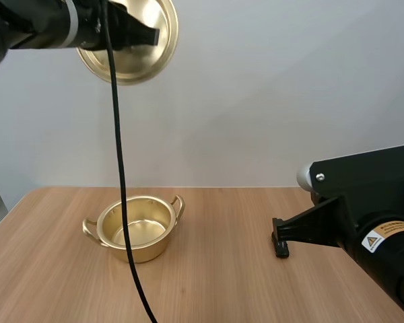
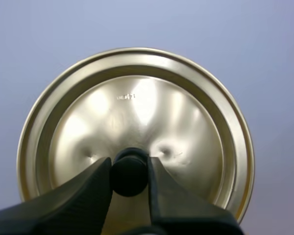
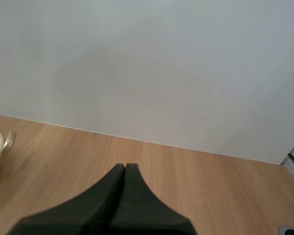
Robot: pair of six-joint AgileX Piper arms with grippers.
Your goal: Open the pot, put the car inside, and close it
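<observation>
While the left jaws grip the lid (image 1: 140, 66) by its knob (image 2: 130, 174) high over the open pot (image 1: 155, 250) on the desk (image 1: 229, 269), the right jaws hover closed, empty; opening judged done, car loading due next.

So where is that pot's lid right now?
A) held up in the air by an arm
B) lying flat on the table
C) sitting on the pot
A: the left gripper pinches the lid by its knob, high above the open pot.
</observation>
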